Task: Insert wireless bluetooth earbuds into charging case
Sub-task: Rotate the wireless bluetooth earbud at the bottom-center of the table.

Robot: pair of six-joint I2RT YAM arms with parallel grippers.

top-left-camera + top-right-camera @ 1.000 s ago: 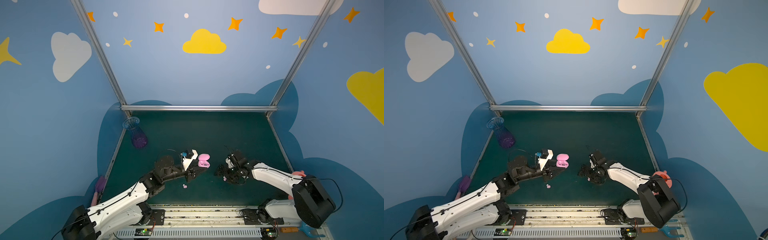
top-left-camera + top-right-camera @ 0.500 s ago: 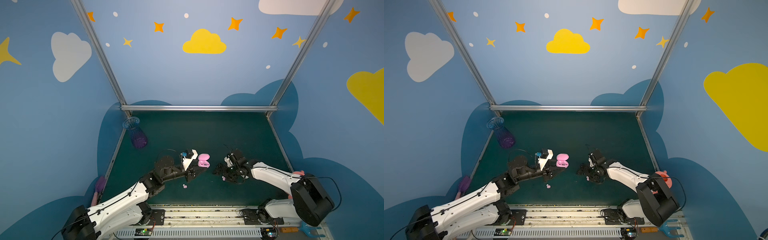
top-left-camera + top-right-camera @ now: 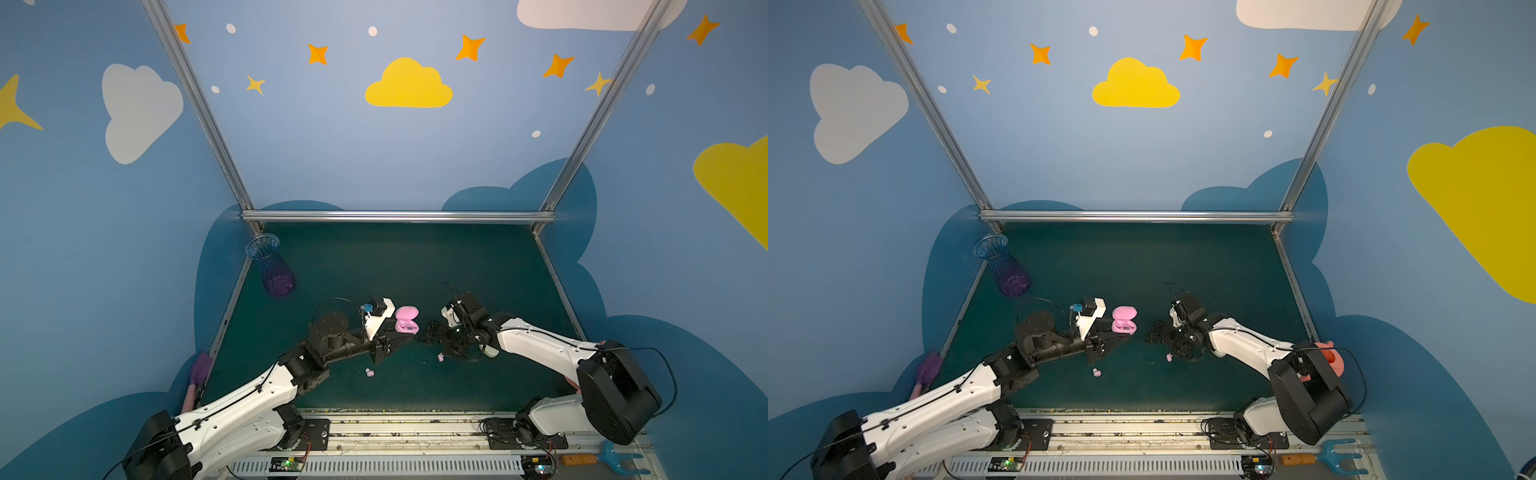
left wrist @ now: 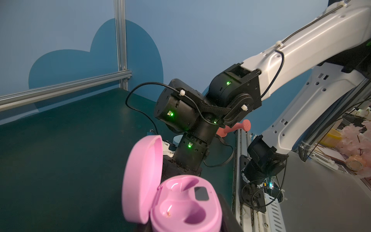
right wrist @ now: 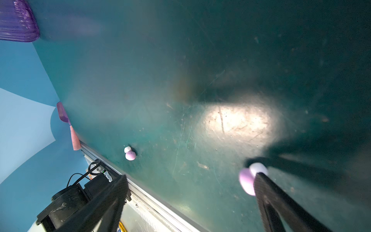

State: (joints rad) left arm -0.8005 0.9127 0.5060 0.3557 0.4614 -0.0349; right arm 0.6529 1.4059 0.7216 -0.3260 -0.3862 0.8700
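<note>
I'm seeing the pink charging case (image 4: 180, 200) gaping open near the worktop's middle, lid raised, both wells empty. One pink earbud (image 3: 370, 372) and a second earbud (image 3: 440, 356) are lying apart, nearer the front edge.

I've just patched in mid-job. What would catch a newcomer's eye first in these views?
First, the open pink oval plastic charging case with both sockets empty, clamped in the left gripper near mid-table. Then two tiny pink-and-white earbuds lying loose on the dark green mat. One is nearer the robot's base, and the other sits beside a finger of the wide-open right gripper.
</note>
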